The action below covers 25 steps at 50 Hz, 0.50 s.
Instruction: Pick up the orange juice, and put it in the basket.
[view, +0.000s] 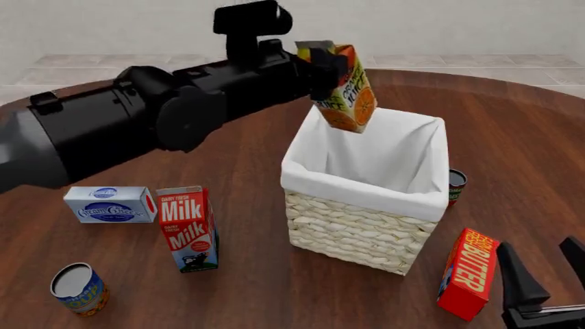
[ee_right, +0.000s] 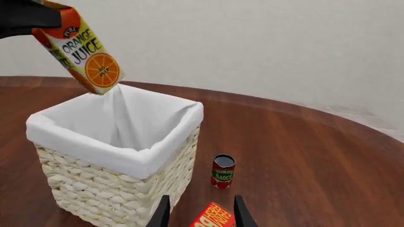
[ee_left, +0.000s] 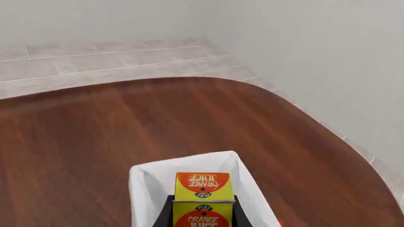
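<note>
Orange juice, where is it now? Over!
Left gripper shut on orange juice, tilted above basket. Right gripper open, low by butter box. Nothing blocking.

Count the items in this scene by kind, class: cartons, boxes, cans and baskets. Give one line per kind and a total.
Cartons: 2, the orange juice and the milk
Boxes: 2, the butter and the blue and white box
Cans: 2, one front left, one behind the basket
Baskets: 1
Total: 7

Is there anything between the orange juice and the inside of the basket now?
Nothing visible does. The left gripper holds the orange juice tilted above the basket, over its far left rim, and the white-lined opening below appears empty.
</note>
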{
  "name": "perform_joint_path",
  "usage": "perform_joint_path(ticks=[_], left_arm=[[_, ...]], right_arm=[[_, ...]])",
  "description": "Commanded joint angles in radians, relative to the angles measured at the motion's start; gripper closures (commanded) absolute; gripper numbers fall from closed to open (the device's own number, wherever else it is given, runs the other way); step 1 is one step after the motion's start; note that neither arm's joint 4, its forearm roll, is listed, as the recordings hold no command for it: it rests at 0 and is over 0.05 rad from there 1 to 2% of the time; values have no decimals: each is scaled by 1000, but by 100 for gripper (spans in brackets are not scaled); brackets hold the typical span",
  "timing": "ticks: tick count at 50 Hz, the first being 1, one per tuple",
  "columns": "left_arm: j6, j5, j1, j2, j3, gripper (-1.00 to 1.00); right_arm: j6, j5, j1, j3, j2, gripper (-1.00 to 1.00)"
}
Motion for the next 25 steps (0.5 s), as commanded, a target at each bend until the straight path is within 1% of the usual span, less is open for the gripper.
perform_joint_path(ticks=[1, 7, 10, 16, 25], left_arm=[[45, 15, -22, 41, -20, 100], [46, 31, -31, 63, -27, 100], [62, 35, -36, 75, -29, 100], [81, 49, -41, 93, -38, 100], [101, 74, -35, 121, -53, 100]], right_arm=[[0, -23, 2, 0, 23, -100], [-2, -55, 4, 0, 56, -100], [-2, -78, 5, 0, 80, -100], [-3, -38, 3, 0, 39, -100], [-3, -5, 6, 0, 6, -100]])
